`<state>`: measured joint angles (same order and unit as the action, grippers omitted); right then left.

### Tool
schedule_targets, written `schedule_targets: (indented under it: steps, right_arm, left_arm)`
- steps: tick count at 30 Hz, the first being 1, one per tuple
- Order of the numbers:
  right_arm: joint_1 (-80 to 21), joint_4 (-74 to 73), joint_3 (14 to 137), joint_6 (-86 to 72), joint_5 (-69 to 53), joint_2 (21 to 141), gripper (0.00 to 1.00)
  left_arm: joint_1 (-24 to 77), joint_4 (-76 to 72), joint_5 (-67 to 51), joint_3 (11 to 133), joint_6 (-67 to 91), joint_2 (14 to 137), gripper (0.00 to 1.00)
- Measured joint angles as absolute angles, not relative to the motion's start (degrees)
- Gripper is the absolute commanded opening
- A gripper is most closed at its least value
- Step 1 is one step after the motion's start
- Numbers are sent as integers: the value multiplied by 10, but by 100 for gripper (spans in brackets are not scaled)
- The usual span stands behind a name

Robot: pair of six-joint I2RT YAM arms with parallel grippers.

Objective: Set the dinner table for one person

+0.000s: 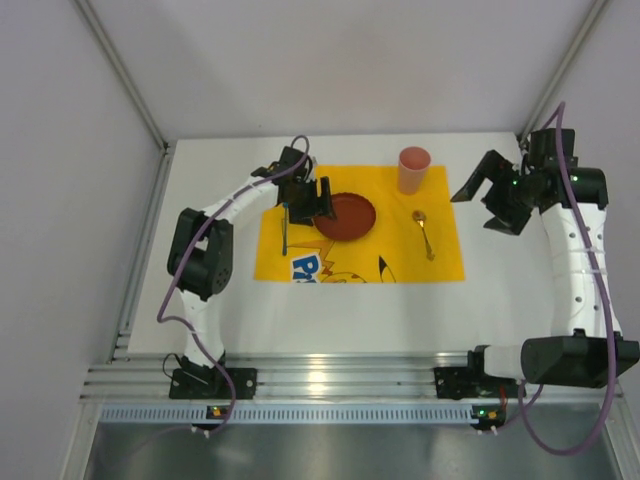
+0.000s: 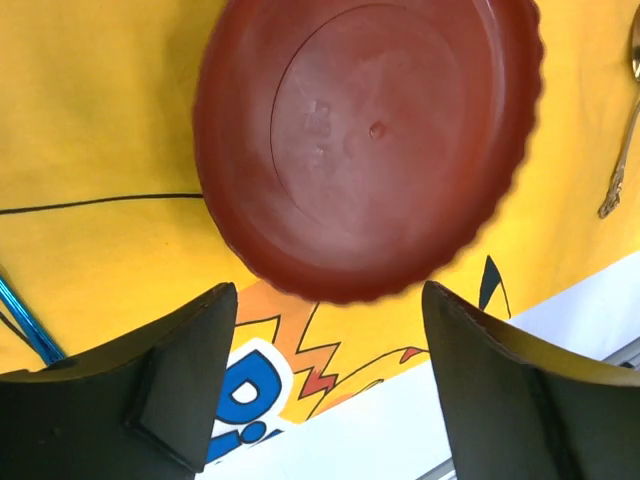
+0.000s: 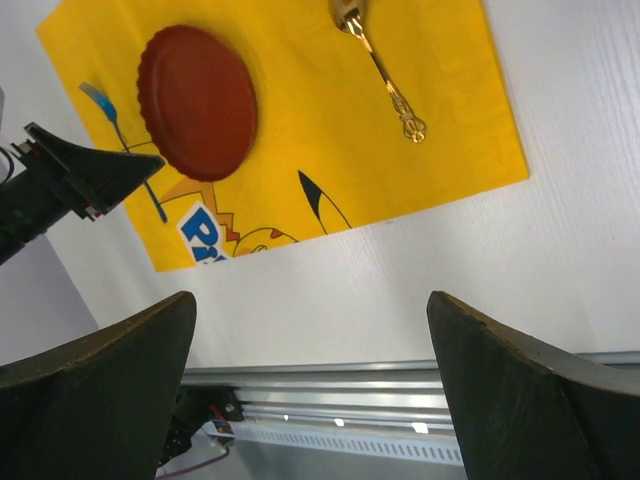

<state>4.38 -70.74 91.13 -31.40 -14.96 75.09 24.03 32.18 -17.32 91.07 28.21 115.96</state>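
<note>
White table (image 1: 330, 310), rail along its near edge. A yellow mat (image 1: 440, 258) toward the far edge bears a red plate (image 1: 347, 216), pink cup (image 1: 414, 169), gold spoon (image 1: 424, 233) and blue fork (image 1: 285, 226). The left gripper (image 2: 328, 292) gapes empty by the plate's left rim. The right gripper (image 3: 310, 300) gapes empty near the far right corner.

The top camera looks down from overhead by the near edge, taking in the whole desk (image 1: 330, 310). The left wrist camera peers past the left claw (image 2: 328, 300), very near the plate (image 2: 365, 140) just ahead. The right wrist camera rides high; plate, spoon (image 3: 385, 82) and mat (image 3: 450, 70) lie well beyond the right claw (image 3: 310, 300). All views share plate and mat
</note>
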Motion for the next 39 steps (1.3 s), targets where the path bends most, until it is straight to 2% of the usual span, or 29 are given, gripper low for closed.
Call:
schedule_targets:
  steps: [5,9,13,16,19,23,25,28,39]
  right_arm:
    - [44,-702,901,-305,-133,749,100]
    - [34,-685,901,-292,-134,748,100]
    - [13,-644,901,-265,-156,729,100]
    - [8,-602,860,-249,-152,670,100]
    - [-15,-566,750,-246,-126,573,100]
    - [-31,-552,568,-280,-39,418,100]
    - [-31,-552,507,-299,-11,347,100]
    - [-32,-552,478,-322,5,287,100]
    - [-33,-507,471,-345,-14,265,100]
  left_arm:
    - [241,351,-166,924,281,1160,92]
    - [240,367,-148,961,277,1151,94]
    - [244,361,-68,926,277,1056,96]
    - [249,291,9,801,270,879,96]
    - [285,162,115,643,218,691,99]
    - [420,-12,263,431,98,522,98]
    - [434,-29,321,381,73,500,99]
    - [432,-25,387,362,67,498,99]
    - [432,-25,481,361,76,458,98]
